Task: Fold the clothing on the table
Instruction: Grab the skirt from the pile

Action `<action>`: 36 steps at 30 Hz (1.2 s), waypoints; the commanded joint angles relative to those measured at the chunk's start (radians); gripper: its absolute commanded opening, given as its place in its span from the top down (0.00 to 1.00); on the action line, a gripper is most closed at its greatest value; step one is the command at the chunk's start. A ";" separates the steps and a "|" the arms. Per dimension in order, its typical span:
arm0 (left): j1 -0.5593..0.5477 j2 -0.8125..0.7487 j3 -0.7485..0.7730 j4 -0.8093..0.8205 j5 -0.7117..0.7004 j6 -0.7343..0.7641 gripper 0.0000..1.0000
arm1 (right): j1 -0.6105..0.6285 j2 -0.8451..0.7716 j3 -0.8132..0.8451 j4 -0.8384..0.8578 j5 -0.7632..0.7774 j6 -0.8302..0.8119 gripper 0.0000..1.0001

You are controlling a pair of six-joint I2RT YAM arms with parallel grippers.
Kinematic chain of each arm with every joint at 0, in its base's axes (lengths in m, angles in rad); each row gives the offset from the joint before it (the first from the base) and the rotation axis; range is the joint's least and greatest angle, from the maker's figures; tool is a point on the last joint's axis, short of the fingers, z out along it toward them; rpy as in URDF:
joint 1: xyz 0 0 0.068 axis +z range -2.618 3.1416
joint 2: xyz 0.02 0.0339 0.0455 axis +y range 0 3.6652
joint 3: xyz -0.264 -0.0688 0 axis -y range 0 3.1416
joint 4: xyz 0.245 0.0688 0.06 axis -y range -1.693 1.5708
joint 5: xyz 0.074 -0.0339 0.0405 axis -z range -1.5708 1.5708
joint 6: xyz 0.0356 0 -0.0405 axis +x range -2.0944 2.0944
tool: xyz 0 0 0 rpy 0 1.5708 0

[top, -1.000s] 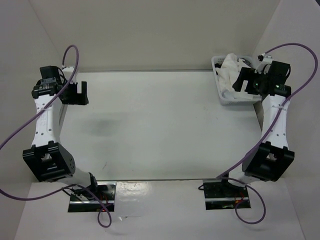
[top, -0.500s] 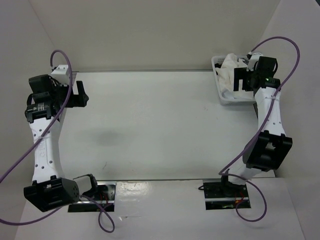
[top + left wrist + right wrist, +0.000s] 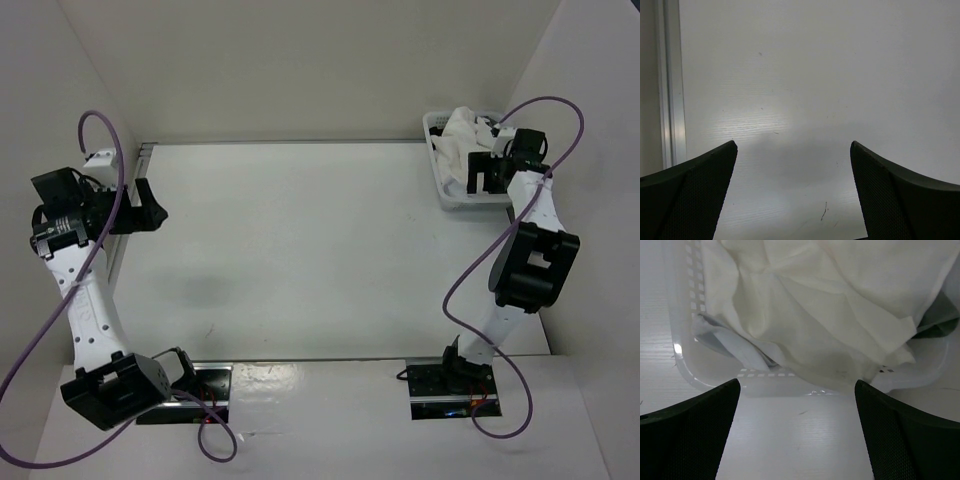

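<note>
No clothing lies on the table (image 3: 320,250); the pleated clothing is out of view. My left gripper (image 3: 148,207) hangs open over bare tabletop (image 3: 815,75) near the left edge, with nothing between its fingers (image 3: 792,145). Over the near rim of a white slotted basket (image 3: 470,204) at the far right, my right gripper (image 3: 487,172) stands open and empty (image 3: 797,382). The basket (image 3: 765,386) holds a crumpled plain white cloth (image 3: 815,310) just ahead of the fingertips.
A dark grey garment (image 3: 940,322) and a pale bluish cloth (image 3: 725,340) lie under the white cloth (image 3: 460,135) in the basket. A metal rail (image 3: 670,85) runs along the table's left edge. White walls enclose the table on three sides.
The left arm has swung outward, taking its gripper left and slightly nearer. The right arm has straightened and its gripper has moved lower over the basket. Both stayed open.
</note>
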 commanded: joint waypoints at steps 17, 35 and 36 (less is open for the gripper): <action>0.004 0.125 -0.065 0.122 0.079 0.066 0.02 | 0.024 0.193 0.228 0.087 -0.014 0.093 0.01; -0.084 0.209 -0.044 0.108 0.008 0.095 0.02 | 0.139 0.358 0.331 0.044 0.119 0.090 0.01; -0.085 0.222 -0.045 0.108 0.008 0.095 0.03 | 0.139 0.358 0.331 0.056 0.139 0.090 0.01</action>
